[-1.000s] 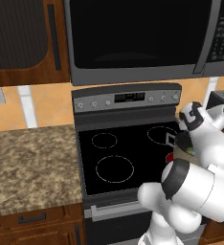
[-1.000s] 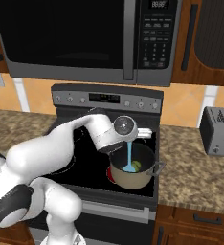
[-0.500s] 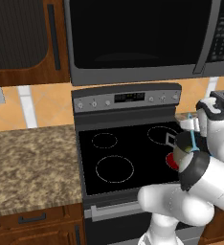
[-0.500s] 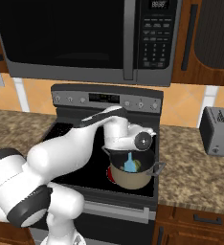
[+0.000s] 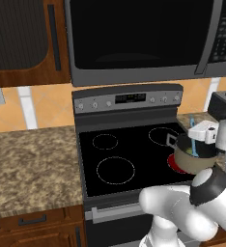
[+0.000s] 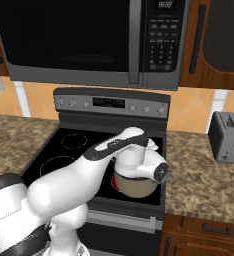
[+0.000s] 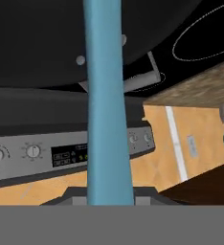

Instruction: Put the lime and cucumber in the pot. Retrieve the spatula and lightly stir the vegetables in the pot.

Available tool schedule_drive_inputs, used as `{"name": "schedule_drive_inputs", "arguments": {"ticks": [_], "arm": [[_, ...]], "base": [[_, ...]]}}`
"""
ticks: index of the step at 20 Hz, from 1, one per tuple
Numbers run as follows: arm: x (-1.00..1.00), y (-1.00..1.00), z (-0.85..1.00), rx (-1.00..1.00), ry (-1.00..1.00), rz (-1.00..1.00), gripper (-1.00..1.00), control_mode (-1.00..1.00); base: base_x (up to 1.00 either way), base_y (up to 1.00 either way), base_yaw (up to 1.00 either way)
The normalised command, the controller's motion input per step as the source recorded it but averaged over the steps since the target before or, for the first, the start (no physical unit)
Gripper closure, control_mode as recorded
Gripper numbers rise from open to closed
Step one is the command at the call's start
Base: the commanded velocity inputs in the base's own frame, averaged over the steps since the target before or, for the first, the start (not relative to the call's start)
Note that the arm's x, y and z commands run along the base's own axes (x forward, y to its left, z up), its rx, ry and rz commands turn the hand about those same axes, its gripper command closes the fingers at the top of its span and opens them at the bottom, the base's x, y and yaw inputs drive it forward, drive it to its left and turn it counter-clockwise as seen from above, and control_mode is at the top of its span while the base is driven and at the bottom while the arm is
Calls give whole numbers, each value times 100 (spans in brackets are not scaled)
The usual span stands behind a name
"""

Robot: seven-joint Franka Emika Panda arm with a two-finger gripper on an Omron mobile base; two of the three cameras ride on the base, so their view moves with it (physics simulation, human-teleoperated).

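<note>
Left base view: the pot point(image 5: 196, 155) is seen on the front right burner of the stove point(image 5: 129, 159), with the red burner showing beneath it.
Pot: beige-tan walls and a dark inside are shown; a grey side handle point(image 5: 172, 140) points toward the middle of the stove.
Spatula: a thin light-blue handle point(image 5: 194, 144) is seen standing nearly upright in the pot, its lower end hidden inside.
Gripper: the gripper point(image 5: 203, 133) is held just above the pot's rim and is clamped narrowly on the top of the spatula.
Lime: a small yellow-green patch point(image 5: 189, 152) is glimpsed inside the pot near the spatula; it is too small to be told with certainty.
Cucumber: it cannot be made out inside the pot from these views.
Right base view: the pot point(image 6: 135, 185) is partly covered by the white arm point(image 6: 109, 155), which is bent across the stove above it.
Hand view: the spatula handle point(image 7: 106, 100) is seen running from the bottom up through the middle of the frame, into the dark pot point(image 7: 47, 43).
Tabletop: speckled brown stone point(image 5: 30, 164) is seen on the left of the stove.
Toaster: a grey toaster point(image 6: 228, 137) is set on the tabletop right of the stove, well apart from the pot.
Microwave: a dark microwave point(image 5: 144, 36) is mounted above the stove.
</note>
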Motion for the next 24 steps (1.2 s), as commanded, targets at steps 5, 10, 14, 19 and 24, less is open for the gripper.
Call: {"name": "schedule_drive_inputs", "arguments": {"ticks": [5, 10, 14, 19, 24], "arm": [[29, 18, 17, 21, -22, 30, 100, -100], [44, -5, 0, 5, -35, 30, 100, -100], [1, -13, -9, 0, -38, 31, 100, -100], [-36, -42, -3, 0, -30, 24, 100, -100], [-6, -47, 0, 0, -2, 3, 100, -100]], "base": [[0, 0, 0], [0, 0, 0], [0, 0, 0], [0, 0, 0], [0, 0, 0]]}}
